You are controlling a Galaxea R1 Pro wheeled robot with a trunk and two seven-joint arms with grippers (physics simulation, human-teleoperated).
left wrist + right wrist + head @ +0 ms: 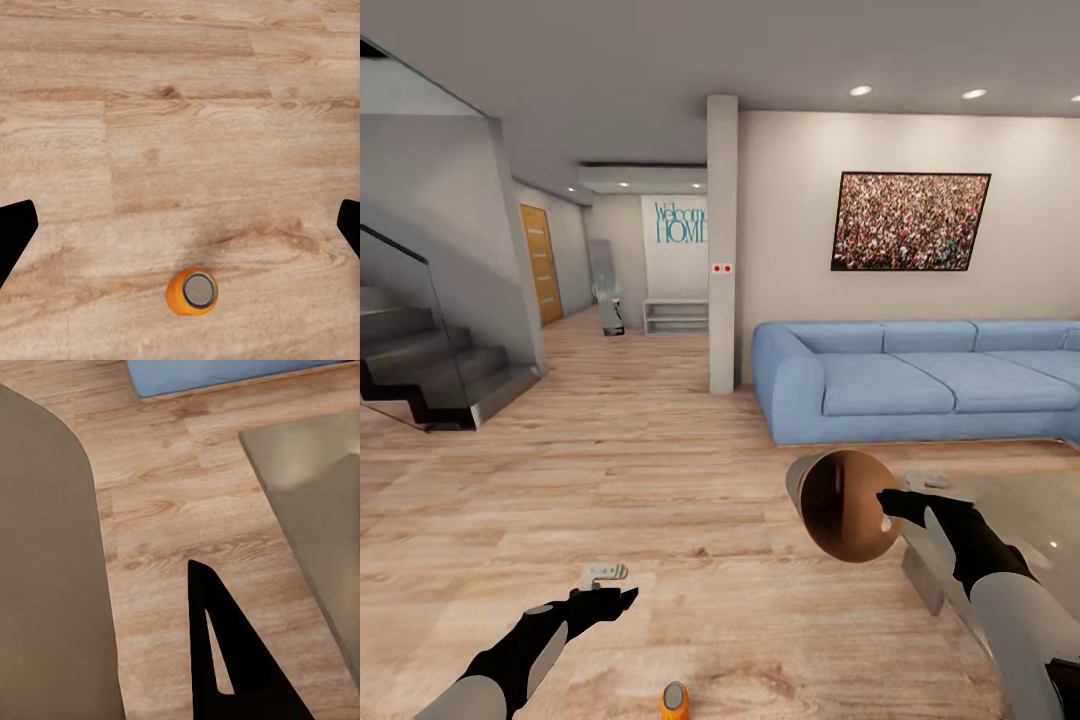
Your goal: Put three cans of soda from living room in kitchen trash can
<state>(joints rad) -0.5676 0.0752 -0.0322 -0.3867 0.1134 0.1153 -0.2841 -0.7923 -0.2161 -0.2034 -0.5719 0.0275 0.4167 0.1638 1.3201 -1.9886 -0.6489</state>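
Note:
One orange soda can (pixel 675 700) with a silvery top stands on the wood floor close in front of me. In the left wrist view the same can (pixel 192 291) sits below and between the spread black fingers (pixel 15 232). My left gripper (pixel 615 585) hangs open above the floor, a little beyond the can and not touching it. The trash can (pixel 847 505) is lifted and tipped, its coppery inside facing me. My right gripper (pixel 888 510) is shut on its rim; the bin's grey-beige wall (pixel 45 585) lies beside one finger (pixel 225 660). The dark blue can is out of view.
A light-blue sofa (pixel 920 380) runs along the right wall. A low glass table (pixel 1020 520) stands right under my right arm. A white pillar (pixel 722 240) rises in the middle and stairs (pixel 430 370) climb at the left. Open wood floor stretches ahead toward a hallway.

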